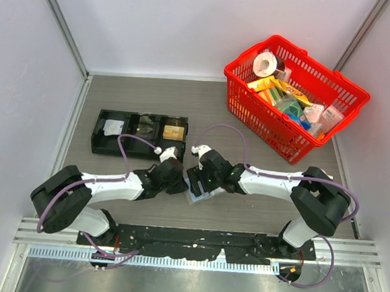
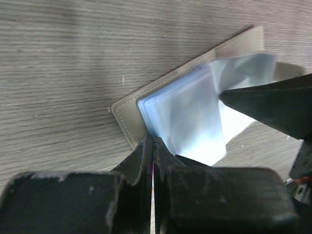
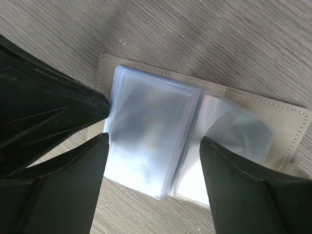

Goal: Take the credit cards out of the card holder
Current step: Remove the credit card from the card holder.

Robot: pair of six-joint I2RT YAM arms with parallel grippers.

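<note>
The card holder [image 1: 200, 190] lies open on the counter [image 1: 152, 95], left jaws pressed together at its sleeve edge, right jaws spread above it — a sleeve rather than a credit card may be pulled, dragging the holder.

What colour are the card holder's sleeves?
Pale blue; the card holder sleeves show best in right wrist view.

Grey wood-grain table [image 1: 138, 94] and what lies on it.
The card holder [image 3: 146, 131] lies opened flat, clear pockets up, at the table's near middle. A long black tray [image 1: 107, 150] sits beyond the card holder to its left, and a red basket [image 1: 251, 113] stands well beyond it to its right.
</note>
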